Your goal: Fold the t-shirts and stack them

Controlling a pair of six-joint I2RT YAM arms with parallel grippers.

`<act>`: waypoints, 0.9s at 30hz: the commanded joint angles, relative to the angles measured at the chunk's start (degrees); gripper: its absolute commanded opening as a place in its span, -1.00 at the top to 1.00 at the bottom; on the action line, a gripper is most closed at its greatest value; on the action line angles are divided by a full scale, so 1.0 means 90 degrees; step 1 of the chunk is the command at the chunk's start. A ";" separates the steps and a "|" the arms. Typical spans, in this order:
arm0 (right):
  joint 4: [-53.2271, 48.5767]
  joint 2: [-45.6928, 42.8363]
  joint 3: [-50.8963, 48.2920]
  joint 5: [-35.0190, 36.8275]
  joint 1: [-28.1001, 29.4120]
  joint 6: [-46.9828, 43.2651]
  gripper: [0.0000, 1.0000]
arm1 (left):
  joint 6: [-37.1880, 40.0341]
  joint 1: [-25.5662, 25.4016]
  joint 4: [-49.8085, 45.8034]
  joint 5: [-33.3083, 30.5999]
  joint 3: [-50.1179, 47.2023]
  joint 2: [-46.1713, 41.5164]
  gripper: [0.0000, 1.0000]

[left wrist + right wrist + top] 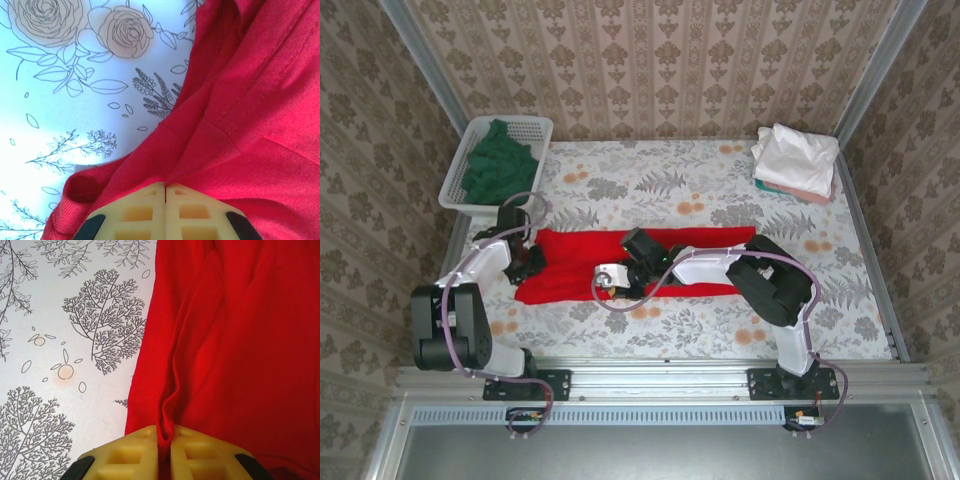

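**A:** Where is the bright red cloth t-shirt (650, 262)?

**B:** It's spread flat across the middle of the flower-printed tablecloth (720, 200), long side running left to right, just in front of both arms.

**A:** And the left gripper (165, 186)?

**B:** It's down at the shirt's left end with its yellow pads pressed together. Creases in the red cloth run straight into the seam between them. It looks pinched on a fold near the hem, but the nip itself is hidden.

**A:** What about the right gripper (164, 434)?

**B:** It's low over the shirt's near edge, towards the middle. Its pads are clamped on a raised ridge of red fabric, which shows plainly between them.

**A:** Where are the other shirts?

**B:** A crumpled dark green cloth shirt (500, 165) sits in the white plastic mesh basket (535, 125) at the far left corner. A stack of folded white and pastel shirts (795, 160) lies at the far right corner. Both are well apart from the red one.
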 commanded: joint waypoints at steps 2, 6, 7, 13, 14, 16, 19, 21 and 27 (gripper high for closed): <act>-0.0181 -0.0220 -0.0073 -0.0028 0.0052 -0.0170 0.74 | -0.0072 0.0100 0.0005 0.0027 0.0032 0.0030 1.00; -0.0203 -0.0271 -0.0098 -0.0059 0.0054 -0.0190 0.74 | 0.0134 0.0218 -0.0219 -0.0100 0.0510 0.0178 1.00; -0.0251 -0.0305 -0.0094 -0.0095 0.0063 -0.0198 0.74 | 0.0198 0.0281 -0.0248 -0.0066 0.0621 0.0225 1.00; -0.0285 -0.0349 -0.0155 -0.0081 0.0084 -0.0207 0.72 | 0.0382 0.0430 -0.0405 0.0014 0.0850 0.0341 0.90; -0.0286 -0.0369 -0.0153 -0.0074 0.0082 -0.0206 0.71 | 0.0355 0.0477 -0.0417 0.0013 0.0885 0.0330 0.96; -0.0206 -0.0421 -0.0154 -0.0046 0.0077 -0.0087 0.75 | 0.0373 0.0532 -0.0373 0.0250 0.1016 0.0272 1.00; 0.0000 -0.0685 -0.0178 -0.0058 0.0064 0.0083 0.76 | 0.0411 0.0549 -0.0453 0.0344 0.1393 0.0190 1.00; 0.0151 -0.0838 -0.0172 0.0020 0.0062 0.0154 0.82 | 0.0452 0.0553 -0.0643 0.0391 0.1723 0.0260 1.00; 0.0050 -0.1048 -0.0115 -0.0221 0.0109 0.0013 0.70 | 0.0604 0.0483 -0.0887 0.0715 0.1930 0.0506 0.68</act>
